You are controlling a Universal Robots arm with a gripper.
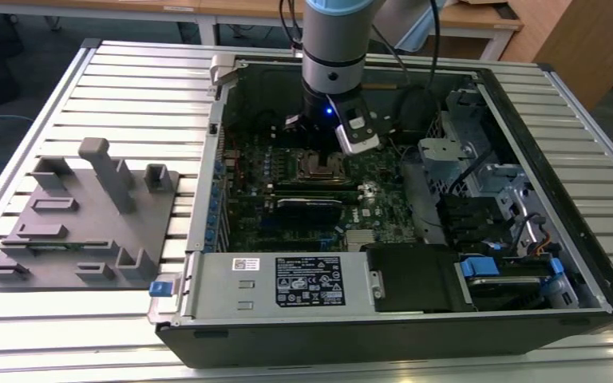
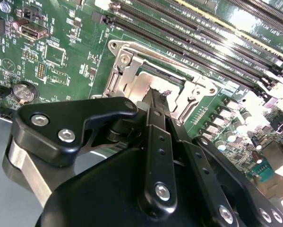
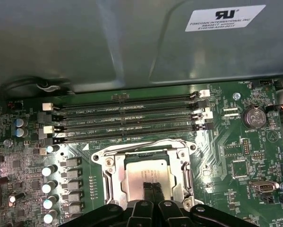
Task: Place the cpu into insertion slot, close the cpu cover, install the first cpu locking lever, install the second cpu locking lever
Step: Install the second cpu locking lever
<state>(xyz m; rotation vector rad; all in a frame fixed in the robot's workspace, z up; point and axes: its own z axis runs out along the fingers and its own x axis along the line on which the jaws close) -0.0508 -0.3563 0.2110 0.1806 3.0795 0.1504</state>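
The work is at the centre of the exterior view, inside the open computer case (image 1: 392,339) on the slatted table (image 1: 125,80), where the arm reaches straight down and the gripper (image 1: 328,158) hangs right over the socket (image 1: 322,167), above the grey power supply (image 1: 285,283) and well apart from the grey parts holder (image 1: 73,231) at the left of the frame. In both wrist views the gripper (image 3: 153,187) (image 2: 158,97) has its two fingers drawn together, with nothing visible between them, and the tips sit over the middle of the socket (image 3: 98,153). The chip (image 3: 139,175) already lies flat in the socket, its pale metal top showing through the window of the cover (image 3: 110,175), which appears to lie down around it, not standing up. The socket lies just beside the row of long black memory slots (image 3: 127,118). Whether the fingertips touch the chip or hover just above it cannot be told, and neither can the position of the thin wire levers along the socket's edges. My judgement is that placing the chip is done and the work stands at the cover and lever stage. That stage calls for a small, gentle and well-aimed motion with the closed tips, kept clear of the chip's face and the neighbouring board parts.
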